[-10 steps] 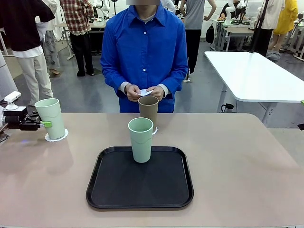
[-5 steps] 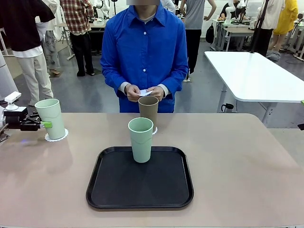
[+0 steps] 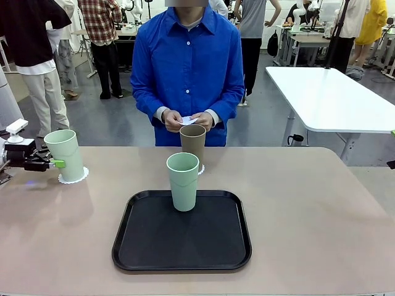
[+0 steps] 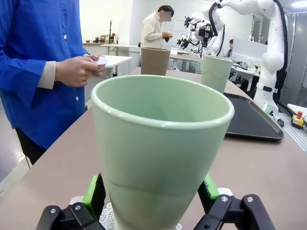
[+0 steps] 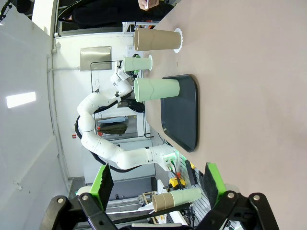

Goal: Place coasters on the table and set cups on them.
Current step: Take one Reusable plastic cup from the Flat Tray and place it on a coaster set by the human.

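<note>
At the table's (image 3: 308,209) left edge a mint green cup (image 3: 63,155) stands on a lacy white coaster (image 3: 76,177). My left gripper (image 3: 54,163) is open around its lower part, and the green pads (image 4: 94,193) are on both sides of this cup (image 4: 160,143). A brown cup (image 3: 192,140) stands on a second coaster (image 3: 201,168) in front of the person. Another mint green cup (image 3: 182,182) stands on the black tray (image 3: 154,246). The person's hands hold a white coaster (image 3: 188,119). My right gripper (image 5: 158,191) is open with nothing between its fingers.
The person in a blue shirt (image 3: 188,61) stands at the far edge. A white table (image 3: 333,98) stands behind on the right. Bare tabletop lies to the right of the tray.
My left gripper and the mint green cup between its fingers have shifted very slightly left and down. The other cups and the person's hands are as before.
</note>
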{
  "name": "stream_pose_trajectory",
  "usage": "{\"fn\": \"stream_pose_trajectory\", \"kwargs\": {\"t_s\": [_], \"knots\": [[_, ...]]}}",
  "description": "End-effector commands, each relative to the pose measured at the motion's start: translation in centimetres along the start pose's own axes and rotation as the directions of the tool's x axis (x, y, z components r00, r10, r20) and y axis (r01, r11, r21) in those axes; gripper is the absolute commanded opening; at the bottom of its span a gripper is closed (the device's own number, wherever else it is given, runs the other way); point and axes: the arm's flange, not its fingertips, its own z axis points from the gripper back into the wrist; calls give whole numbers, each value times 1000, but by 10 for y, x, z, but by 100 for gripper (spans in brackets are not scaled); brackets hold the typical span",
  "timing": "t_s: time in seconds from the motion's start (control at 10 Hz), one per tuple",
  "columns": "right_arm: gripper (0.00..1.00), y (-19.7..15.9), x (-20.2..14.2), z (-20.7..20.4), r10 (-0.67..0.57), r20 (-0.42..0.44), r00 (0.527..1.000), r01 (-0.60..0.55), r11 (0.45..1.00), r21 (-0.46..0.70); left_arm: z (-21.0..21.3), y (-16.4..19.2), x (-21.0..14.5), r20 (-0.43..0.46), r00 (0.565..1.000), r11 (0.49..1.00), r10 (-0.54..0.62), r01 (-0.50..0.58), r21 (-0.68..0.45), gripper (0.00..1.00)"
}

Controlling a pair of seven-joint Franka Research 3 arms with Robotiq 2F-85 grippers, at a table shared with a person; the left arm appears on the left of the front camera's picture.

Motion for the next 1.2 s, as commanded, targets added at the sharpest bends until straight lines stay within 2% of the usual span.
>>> {"fn": "stream_pose_trajectory", "kwargs": {"t_s": [0.0,1.1], "knots": [[100,1,-3,-2,1,-1,1000,-1,1000,8,3,2,-2,-18,1000,1000,-25,24,-19,100],[100,1,-3,-2,1,-1,1000,-1,1000,8,12,-1,-3,-48,998,998,-46,44,-45,100]]}}
